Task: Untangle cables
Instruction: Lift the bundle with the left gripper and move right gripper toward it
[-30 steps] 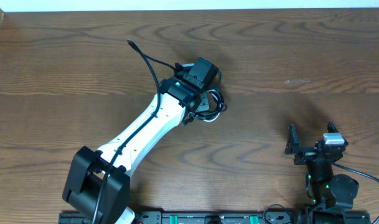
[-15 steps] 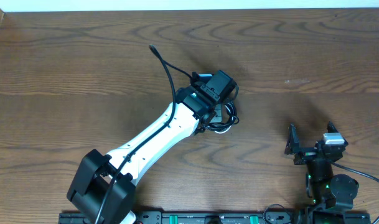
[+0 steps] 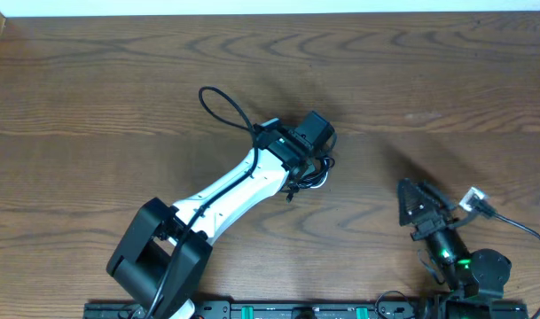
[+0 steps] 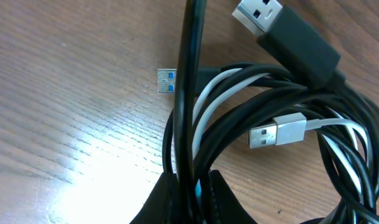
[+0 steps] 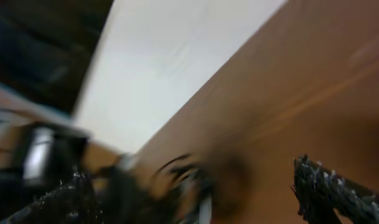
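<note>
**A:** What surrounds the work, and what blocks the view?

**B:** A brown wooden table (image 3: 447, 80), with a white strip (image 3: 252, 7) along the top edge and a dark rail (image 3: 296, 311) along the bottom. The left arm (image 3: 234, 186) slants from the lower left up to the middle of the overhead frame. Its wrist covers most of the bundle from above.

**A:** Where are the cables (image 4: 313, 93)?

**B:** Hanging from the left gripper in the middle of the overhead frame, showing at the wrist's lower right. One loop (image 3: 204, 94) of black cord sticks out to the wrist's upper left.

**A:** And the left gripper (image 4: 194, 190)?

**B:** It is clamped on a single black cord (image 4: 190, 74) at the bottom of the wrist view. That cord runs straight up the frame, across the coil. The rest coils to the right of the fingers, with a white cord (image 4: 335, 124) threaded among the black ones. A black plug (image 4: 295, 37) lies at the upper right, a silver plug (image 4: 273, 134) in the centre, and a blue-tongued plug (image 4: 167, 81) left of the held cord.

**A:** The right gripper (image 3: 418, 202)?

**B:** It is at the lower right of the overhead frame, jaws spread wide and holding nothing, well apart from the cables. Its own camera is blurred, showing little beyond its fingertips (image 5: 329, 183).
</note>
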